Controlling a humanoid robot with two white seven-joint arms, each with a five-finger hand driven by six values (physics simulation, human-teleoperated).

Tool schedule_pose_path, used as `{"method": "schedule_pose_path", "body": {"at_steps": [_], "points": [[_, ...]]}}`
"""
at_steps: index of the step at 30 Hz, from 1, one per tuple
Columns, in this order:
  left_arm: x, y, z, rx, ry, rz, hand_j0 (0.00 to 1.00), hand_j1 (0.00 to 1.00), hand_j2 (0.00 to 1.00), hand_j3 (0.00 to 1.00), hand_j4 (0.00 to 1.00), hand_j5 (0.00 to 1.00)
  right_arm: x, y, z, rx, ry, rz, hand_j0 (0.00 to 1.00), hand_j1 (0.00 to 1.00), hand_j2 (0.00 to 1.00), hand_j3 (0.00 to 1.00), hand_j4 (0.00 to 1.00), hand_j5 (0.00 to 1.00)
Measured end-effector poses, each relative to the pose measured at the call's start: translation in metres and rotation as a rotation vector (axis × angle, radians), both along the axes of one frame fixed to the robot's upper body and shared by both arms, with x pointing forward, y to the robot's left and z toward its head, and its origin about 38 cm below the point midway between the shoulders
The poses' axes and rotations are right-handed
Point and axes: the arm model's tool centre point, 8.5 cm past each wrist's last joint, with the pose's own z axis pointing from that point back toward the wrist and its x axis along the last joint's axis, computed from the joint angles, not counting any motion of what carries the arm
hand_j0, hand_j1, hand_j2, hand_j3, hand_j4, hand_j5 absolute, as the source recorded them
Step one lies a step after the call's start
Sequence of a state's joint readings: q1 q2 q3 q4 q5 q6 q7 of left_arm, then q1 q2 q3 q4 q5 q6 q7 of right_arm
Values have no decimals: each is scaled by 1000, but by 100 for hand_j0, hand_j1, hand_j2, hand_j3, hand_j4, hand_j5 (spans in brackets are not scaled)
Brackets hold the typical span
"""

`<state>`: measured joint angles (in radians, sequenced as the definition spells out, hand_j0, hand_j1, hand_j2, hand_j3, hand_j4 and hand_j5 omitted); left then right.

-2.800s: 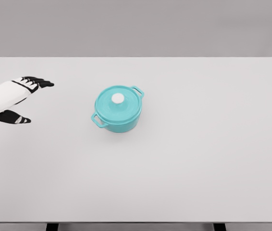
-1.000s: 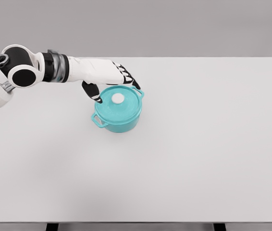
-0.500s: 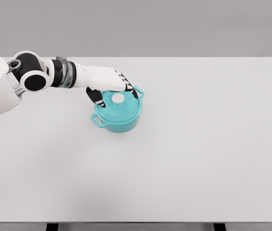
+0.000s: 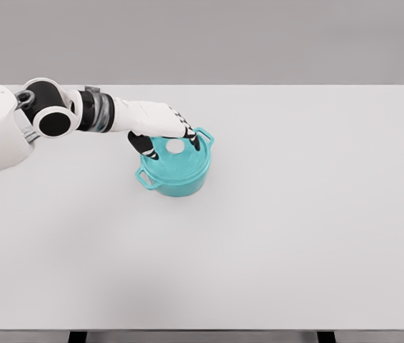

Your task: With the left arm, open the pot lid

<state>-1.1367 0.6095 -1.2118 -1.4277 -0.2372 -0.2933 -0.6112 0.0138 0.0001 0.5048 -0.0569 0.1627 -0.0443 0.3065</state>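
Pot (image 4: 177, 175), teal, two loop handles, stands on the white table (image 4: 295, 236) left of centre, towards the far half. Near side of the table is bare. Near-left handle of the pot points towards the robot; the other handle points away to the far right.

Lid (image 4: 175, 153) is seated on the pot, level as far as can be told. White knob (image 4: 175, 146) sits at its centre and is partly visible between the digits.

Left hand (image 4: 166, 128) is over the lid, arm coming in from the left edge with the elbow joint raised above the table. Fingers (image 4: 191, 137) curve down around the far side of the knob, thumb (image 4: 145, 145) down on the near-left side. Hand is part-closed around the knob, but contact cannot be confirmed from this angle; it does not yet look like a firm pinch.

Right arm is not in view.

Step judged: grasp of the knob, closing phase. Lid not lifted.

Next move calls for: close digits fully on the knob, then lift straight up so the lid clears the rim without dragging the pot sideways.
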Motion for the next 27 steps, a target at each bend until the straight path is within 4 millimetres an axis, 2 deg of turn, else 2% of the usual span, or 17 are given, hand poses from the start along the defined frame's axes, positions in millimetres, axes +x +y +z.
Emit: {"method": "schedule_pose_path", "body": {"at_steps": [18, 27], "points": [[0, -4, -5, 18, -5, -5, 66, 66, 66, 66, 66, 66, 0, 0, 0, 0, 0, 0, 100, 100, 100, 100, 100, 100], [-1, -4, -8, 24, -1, -13, 47, 47, 47, 47, 47, 47, 1, 0, 0, 0, -2, 0, 100, 100, 100, 100, 100, 100]]}}
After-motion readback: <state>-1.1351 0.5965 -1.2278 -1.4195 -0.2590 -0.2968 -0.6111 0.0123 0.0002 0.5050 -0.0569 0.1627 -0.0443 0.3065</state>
